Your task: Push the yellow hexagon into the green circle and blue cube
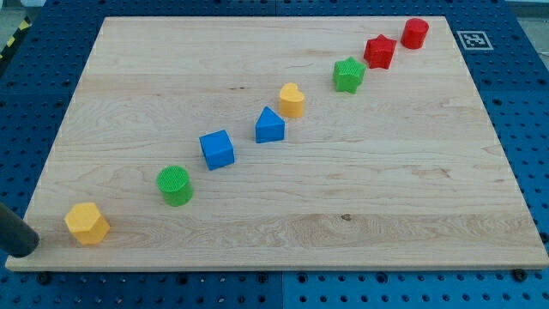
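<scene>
My tip (26,245) sits way down in the view's bottom left corner, right at the edge of the wooden board (386,197). No jaws on this rig, it's just a plain dark rod, so nothing to open or close. The yellow hexagon (87,223) is just beside my tip, at about 2 o'clock from it, with a small gap showing between them.

From the hexagon, the green circle (175,185) is up at roughly 2 o'clock, clearly apart from it. The blue cube (217,148) sits near the green circle, again at about 2 o'clock, not touching it.

The rest keeps running along that same diagonal toward the view's top right: a blue house-shaped block (269,125), then a yellow heart-ish block (292,99) near it, then a green star-shaped block (348,75), a red star-shaped block (379,51) and a red cylinder (415,33) right by the top right corner. None of them touch each other. The board lies on a blue perforated table (34,86).
</scene>
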Available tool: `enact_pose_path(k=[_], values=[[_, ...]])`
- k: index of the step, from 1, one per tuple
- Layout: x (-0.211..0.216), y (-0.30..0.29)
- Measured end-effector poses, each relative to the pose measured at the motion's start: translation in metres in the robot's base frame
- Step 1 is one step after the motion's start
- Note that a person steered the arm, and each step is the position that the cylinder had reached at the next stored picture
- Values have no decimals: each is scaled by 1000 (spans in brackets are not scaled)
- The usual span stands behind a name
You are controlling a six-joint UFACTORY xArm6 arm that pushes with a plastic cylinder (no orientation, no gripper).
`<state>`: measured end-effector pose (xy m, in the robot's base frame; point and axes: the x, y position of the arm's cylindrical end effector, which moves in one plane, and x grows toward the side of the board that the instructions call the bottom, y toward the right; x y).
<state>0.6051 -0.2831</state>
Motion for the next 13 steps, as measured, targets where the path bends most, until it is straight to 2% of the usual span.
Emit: enact_pose_path(k=[3,5,6,7,9,13], values=[[-5,102],[-35,95],[-36,72],[-55,19],[-66,13],[-66,144]])
